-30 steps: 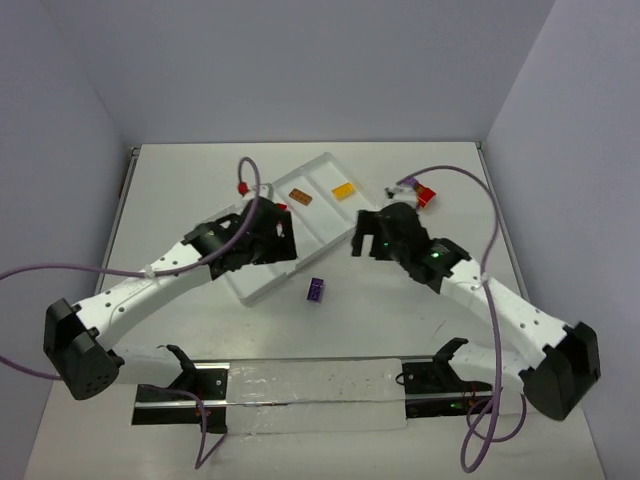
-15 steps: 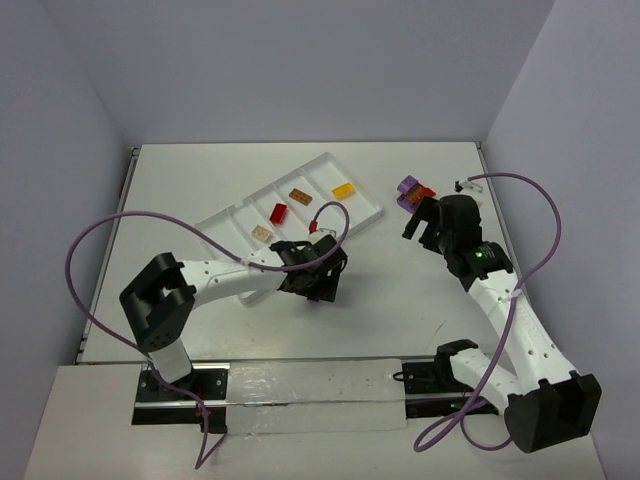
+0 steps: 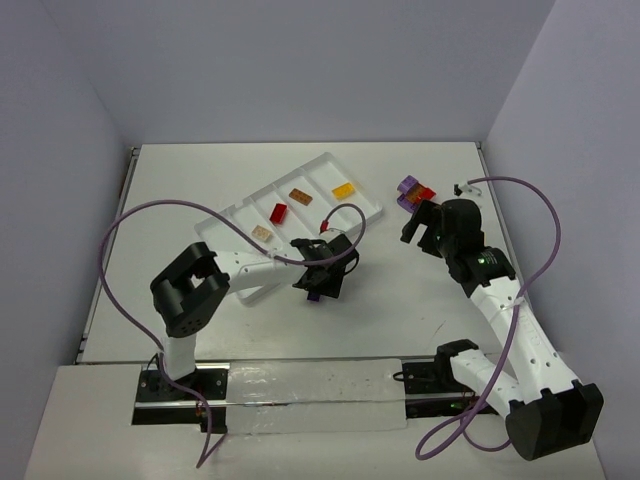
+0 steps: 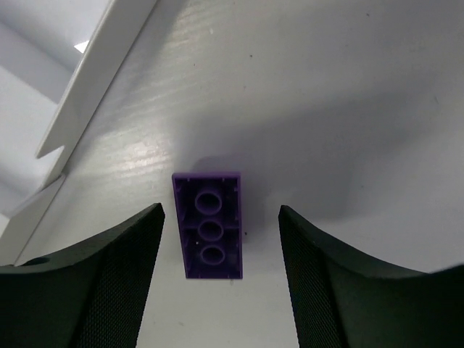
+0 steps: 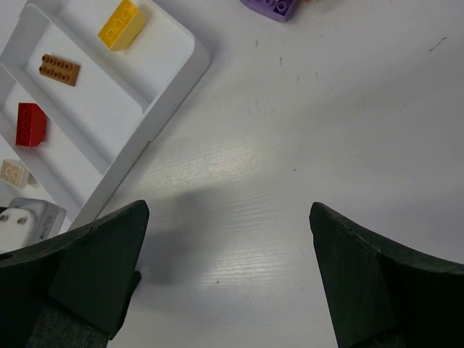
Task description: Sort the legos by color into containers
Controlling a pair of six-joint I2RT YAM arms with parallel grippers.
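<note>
Purple lego [image 4: 210, 225] lies underside up on the table [image 4: 348, 109], with its hollow tubes showing. It sits near the tray [image 4: 94, 72] but clear of its outer wall. The left gripper [image 3: 325, 272] hangs straight over it with its fingers [image 4: 123, 275] spread apart, one on each side of the brick and neither touching it. In the left wrist view the brick's long axis runs parallel to the finger faces, so closing would pinch it across its short width, which looks the right way to take it. It sits a little off centre, closer to the left-hand finger, so that pad would likely meet it first and nudge it sideways. How far the tips are above the table cannot be told. The right gripper [image 5: 228, 239] is also spread and holds nothing. It is well apart from this brick and nearer to a second purple lego [image 3: 407, 187] and a red one [image 3: 425, 193], which lie together beyond the tray's far corner, so the left arm is plainly the one for this pick. In the tray, tan [image 3: 262, 232], red [image 3: 279, 212], brown-orange [image 3: 300, 196] and yellow [image 3: 343, 189] pieces each lie in their own compartment.
</note>
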